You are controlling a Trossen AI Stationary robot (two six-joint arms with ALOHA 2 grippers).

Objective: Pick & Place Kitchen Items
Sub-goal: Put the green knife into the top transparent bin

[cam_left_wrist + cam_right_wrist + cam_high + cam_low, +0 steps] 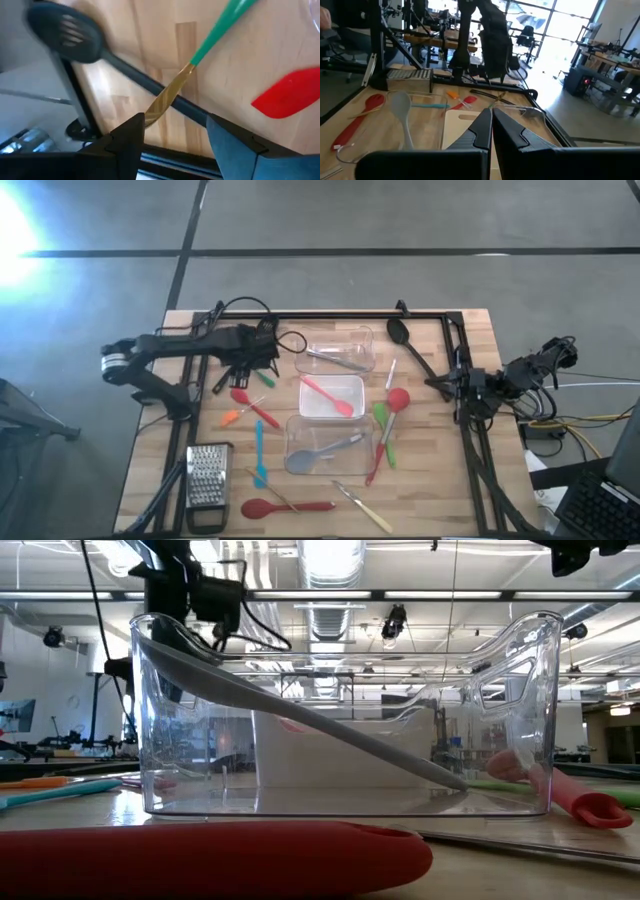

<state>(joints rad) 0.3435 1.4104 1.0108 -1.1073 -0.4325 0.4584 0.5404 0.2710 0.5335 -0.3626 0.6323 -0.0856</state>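
Spoon (150, 82), black and slotted, flat, slanting across between left gripper's (175, 135) parted, empty fingers (127, 137); right fingers (492, 131) clenched.

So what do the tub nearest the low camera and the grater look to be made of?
The tub looks like clear, glossy plastic: the room shows straight through its walls, and a grey spoon leans inside. The grater looks like bright steel, with a shiny perforated face; its handle is dark, perhaps plastic.

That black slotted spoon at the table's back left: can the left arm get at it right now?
Probably yes. The left gripper hangs right over the slotted spoon's handle, fingers apart on either side. One snag: a green-handled tool lies across that handle between them, so it might get caught too.
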